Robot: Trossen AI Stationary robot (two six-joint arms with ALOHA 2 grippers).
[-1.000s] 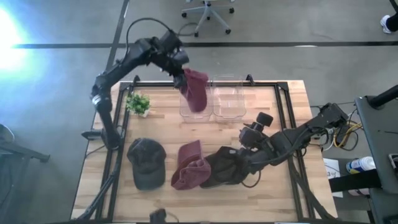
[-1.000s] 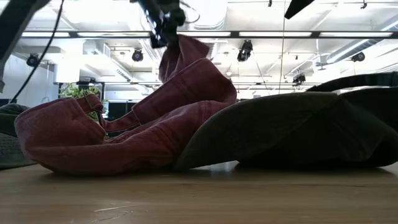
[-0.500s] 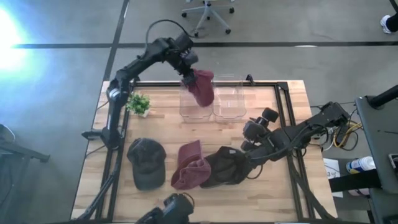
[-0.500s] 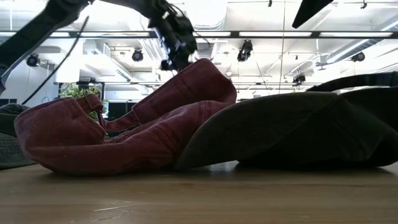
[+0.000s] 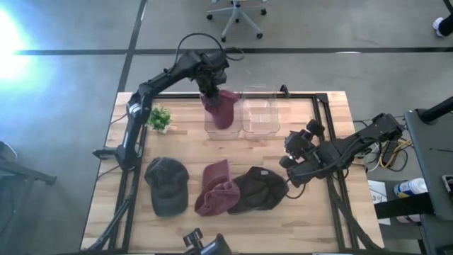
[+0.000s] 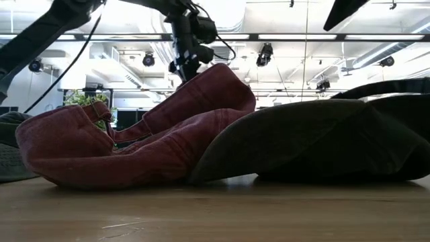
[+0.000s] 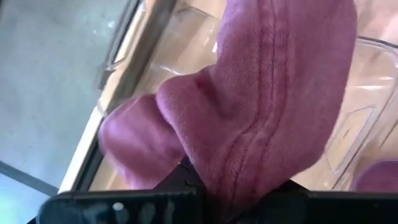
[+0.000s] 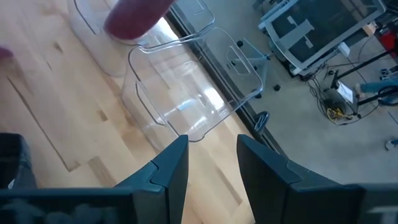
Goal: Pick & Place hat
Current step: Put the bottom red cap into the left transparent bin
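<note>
Over the left clear bin [image 5: 221, 117] at the far edge of the bench [image 5: 184, 142] we hold our left gripper [image 5: 211, 91], its jaws closed on a maroon hat [image 5: 221, 110] that hangs down into that bin. Just beside this bin on its right stands a second clear bin [image 5: 260, 113]. Well away from the bins, toward the bench's near edge, three more hats lie in a row: a grey cap [image 5: 167, 184] farthest left, a second maroon hat [image 5: 217, 190] in the middle, and a black hat [image 5: 259, 190] touching it on the right. Our right gripper [image 5: 297, 145] hovers between the second clear bin and the black hat, off to their right, with its jaws parted and holding nothing. A small green plant [image 5: 157, 117] sits left of the bins.
</note>
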